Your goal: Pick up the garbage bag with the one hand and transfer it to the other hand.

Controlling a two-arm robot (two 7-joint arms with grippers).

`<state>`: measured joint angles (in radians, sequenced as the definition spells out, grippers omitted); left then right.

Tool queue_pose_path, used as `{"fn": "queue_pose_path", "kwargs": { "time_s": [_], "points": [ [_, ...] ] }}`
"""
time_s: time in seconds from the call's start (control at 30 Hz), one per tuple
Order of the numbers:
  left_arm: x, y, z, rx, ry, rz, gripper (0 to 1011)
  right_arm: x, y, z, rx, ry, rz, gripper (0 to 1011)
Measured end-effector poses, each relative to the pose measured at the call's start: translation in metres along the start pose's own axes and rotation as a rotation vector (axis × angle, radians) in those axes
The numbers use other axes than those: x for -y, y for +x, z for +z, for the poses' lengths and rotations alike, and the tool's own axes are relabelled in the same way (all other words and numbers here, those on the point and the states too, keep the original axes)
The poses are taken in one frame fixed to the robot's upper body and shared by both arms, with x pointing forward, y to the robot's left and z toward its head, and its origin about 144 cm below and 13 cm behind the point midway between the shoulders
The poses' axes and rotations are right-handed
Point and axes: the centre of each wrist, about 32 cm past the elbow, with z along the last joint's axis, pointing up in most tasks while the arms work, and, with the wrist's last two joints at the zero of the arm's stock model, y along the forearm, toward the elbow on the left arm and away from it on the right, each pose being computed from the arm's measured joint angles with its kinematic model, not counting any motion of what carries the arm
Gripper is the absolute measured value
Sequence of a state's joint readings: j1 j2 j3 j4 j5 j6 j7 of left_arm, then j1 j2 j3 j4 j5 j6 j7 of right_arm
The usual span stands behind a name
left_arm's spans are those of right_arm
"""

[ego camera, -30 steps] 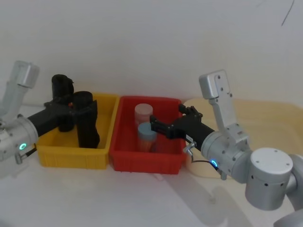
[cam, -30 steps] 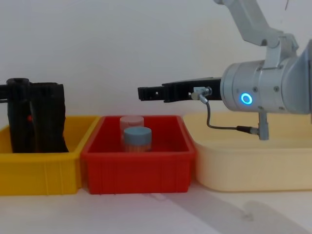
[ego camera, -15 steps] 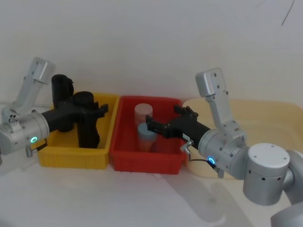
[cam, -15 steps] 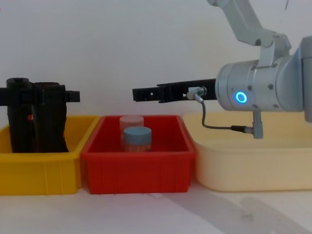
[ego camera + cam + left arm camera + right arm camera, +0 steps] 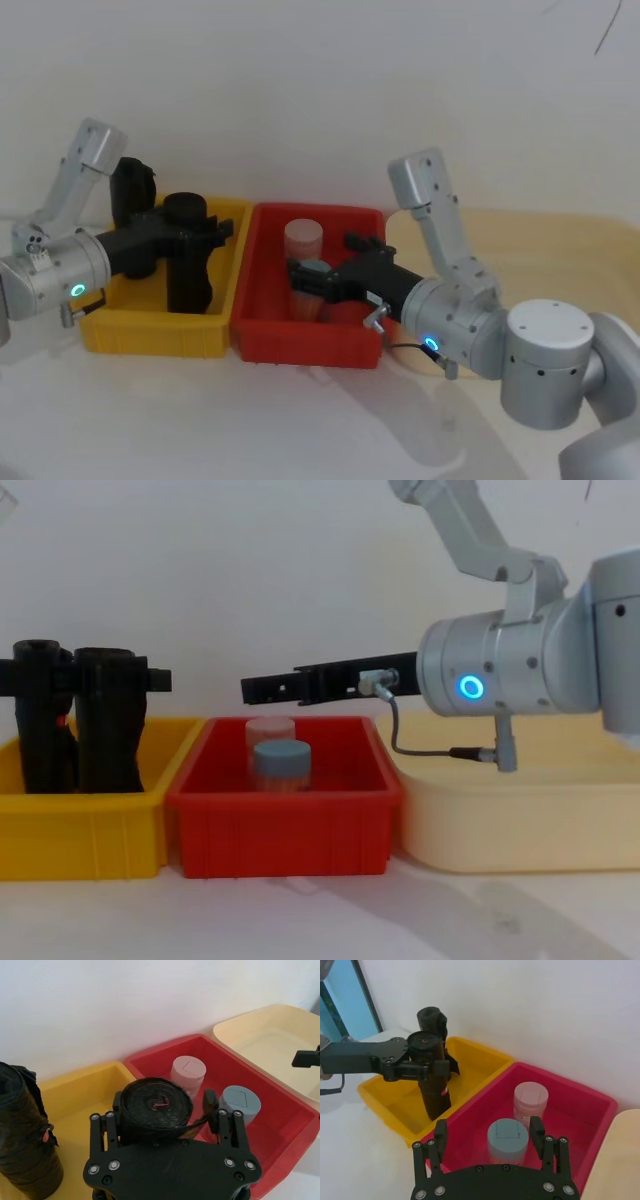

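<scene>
At nine o'clock the green-ringed left gripper (image 5: 205, 232) has its open fingers around the thick black garbage bag roll (image 5: 188, 278); the grasp isn't done yet. Blue-ringed right gripper (image 5: 300, 281) hovers at its three o'clock, fingers spread; the handover remains.

Table (image 5: 300, 920): yellow bin (image 5: 80, 835), red bin (image 5: 285, 830), tray (image 5: 510, 825)

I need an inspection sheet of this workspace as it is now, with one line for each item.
Surface: white table carrying three containers side by side.
Job's things: garbage bag upright, lower end inside the yellow bin.
Clutter: slimmer black roll in the same bin; pale jar and blue-lidded jar in the red bin; cream tub.
End effectors: left end effector around the garbage bag's top; right end effector open, above the red bin.
Cables: grey cable loop under the right arm.
Surroundings: white wall.
</scene>
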<state>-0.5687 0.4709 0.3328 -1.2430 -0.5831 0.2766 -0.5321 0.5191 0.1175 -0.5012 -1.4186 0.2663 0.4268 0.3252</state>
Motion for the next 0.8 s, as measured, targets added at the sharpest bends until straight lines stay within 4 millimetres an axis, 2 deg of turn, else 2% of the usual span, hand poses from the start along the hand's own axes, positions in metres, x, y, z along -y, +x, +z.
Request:
{"fn": "queue_pose_path", "kwargs": {
  "time_s": [0.17, 0.27, 0.37, 0.57, 0.8],
  "points": [
    [0.001, 0.001, 0.001, 0.001, 0.003, -0.002, 816, -0.003, -0.002, -0.001, 0.008, -0.007, 0.008, 1002],
    [0.001, 0.001, 0.001, 0.001, 0.004, -0.004, 684, -0.006, -0.004, -0.001, 0.019, -0.009, 0.011, 1002],
    [0.002, 0.001, 0.001, 0.001, 0.005, -0.005, 610, -0.009, -0.005, -0.001, 0.032, -0.009, 0.013, 1002],
    [0.002, 0.001, 0.001, 0.001, 0.007, -0.007, 548, -0.019, -0.008, -0.003, 0.061, -0.013, 0.012, 1001],
    [0.003, 0.001, 0.001, 0.001, 0.007, -0.008, 524, -0.032, -0.008, -0.004, 0.094, -0.026, 0.006, 1001]
  ]
}}
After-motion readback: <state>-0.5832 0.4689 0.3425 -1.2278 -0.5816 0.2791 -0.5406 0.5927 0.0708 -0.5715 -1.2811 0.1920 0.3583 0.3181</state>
